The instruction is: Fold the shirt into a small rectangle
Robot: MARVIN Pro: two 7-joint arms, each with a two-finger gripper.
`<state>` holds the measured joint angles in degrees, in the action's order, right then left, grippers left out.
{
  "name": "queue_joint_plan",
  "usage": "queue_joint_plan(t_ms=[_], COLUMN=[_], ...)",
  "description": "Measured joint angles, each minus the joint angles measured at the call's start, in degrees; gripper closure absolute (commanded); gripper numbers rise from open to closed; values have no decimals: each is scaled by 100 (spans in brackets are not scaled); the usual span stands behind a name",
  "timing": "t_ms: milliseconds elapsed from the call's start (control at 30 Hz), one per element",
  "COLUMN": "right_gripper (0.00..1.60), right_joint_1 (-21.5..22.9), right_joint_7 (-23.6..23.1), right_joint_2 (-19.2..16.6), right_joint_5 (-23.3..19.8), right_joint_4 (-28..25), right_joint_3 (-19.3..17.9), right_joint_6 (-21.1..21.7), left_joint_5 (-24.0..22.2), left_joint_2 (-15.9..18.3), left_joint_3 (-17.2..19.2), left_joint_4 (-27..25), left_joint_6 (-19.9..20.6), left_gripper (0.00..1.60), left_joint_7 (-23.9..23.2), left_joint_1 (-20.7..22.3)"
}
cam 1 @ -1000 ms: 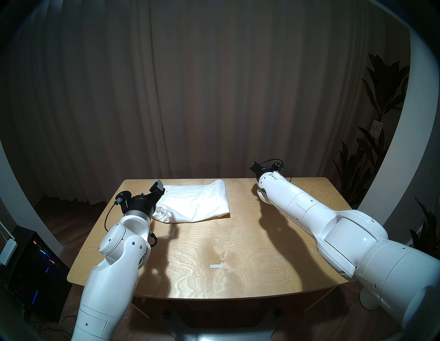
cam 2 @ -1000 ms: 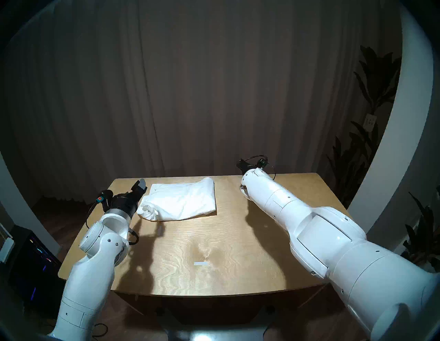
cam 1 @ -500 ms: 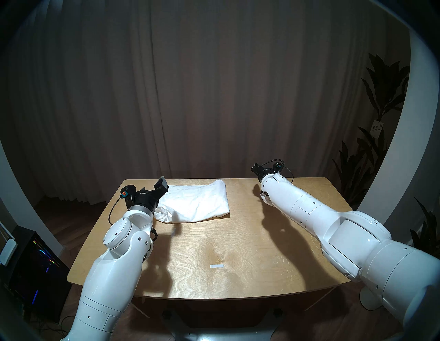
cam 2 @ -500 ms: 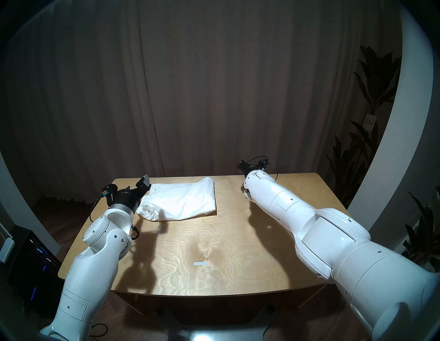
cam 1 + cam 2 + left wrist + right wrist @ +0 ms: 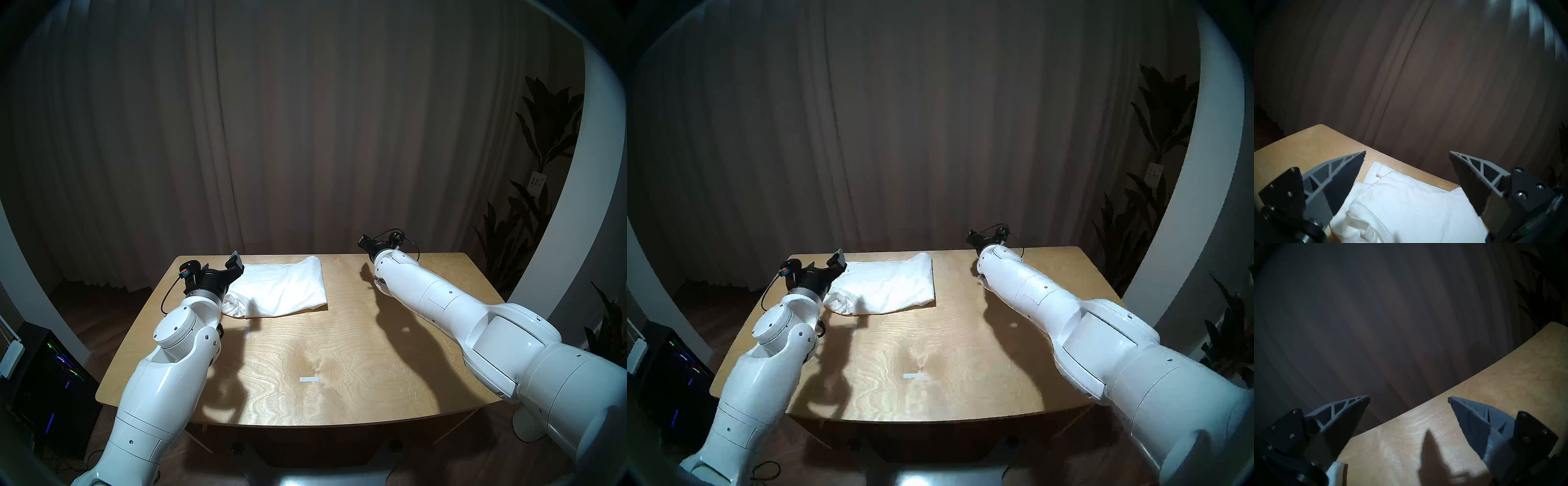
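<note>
The white shirt [image 5: 285, 288] lies folded in a rough rectangle on the far left part of the wooden table [image 5: 339, 339], with a bunched sleeve at its near left corner. It also shows in the head right view [image 5: 888, 285] and the left wrist view [image 5: 1407, 203]. My left gripper [image 5: 234, 266] is open and empty, held well above the table by the shirt's left edge; the wrist view [image 5: 1407, 152] shows its fingers spread over the cloth. My right gripper [image 5: 366, 242] is open and empty above the table's far edge, right of the shirt, fingers wide apart in its wrist view [image 5: 1409, 397].
Two small white tape strips lie on the table, one near the front middle [image 5: 309, 379] and one just in front of the shirt [image 5: 247, 332]. A dark curtain hangs behind the table. A plant [image 5: 543, 169] stands at the right, a computer case [image 5: 51, 373] at the left.
My left arm has reached farther forward and right, carrying its open gripper along the shirt's left edge toward the far corner. My right arm has shifted slightly right. The shirt has not moved.
</note>
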<state>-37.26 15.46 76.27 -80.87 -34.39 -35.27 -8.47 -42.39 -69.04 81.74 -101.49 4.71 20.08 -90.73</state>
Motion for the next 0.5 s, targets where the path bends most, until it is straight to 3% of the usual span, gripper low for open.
queue_joint_plan(t_ms=[500], right_gripper=[0], right_joint_1=[-64], right_joint_7=[-146], right_joint_2=[-196], right_joint_5=[156], right_joint_4=[-170], right_joint_3=[224], right_joint_6=[0], left_joint_5=[464], left_joint_2=[165], left_joint_3=[-277], left_joint_4=[406], left_joint_6=[-13], left_gripper=[0], left_joint_7=[-47], left_joint_1=[342])
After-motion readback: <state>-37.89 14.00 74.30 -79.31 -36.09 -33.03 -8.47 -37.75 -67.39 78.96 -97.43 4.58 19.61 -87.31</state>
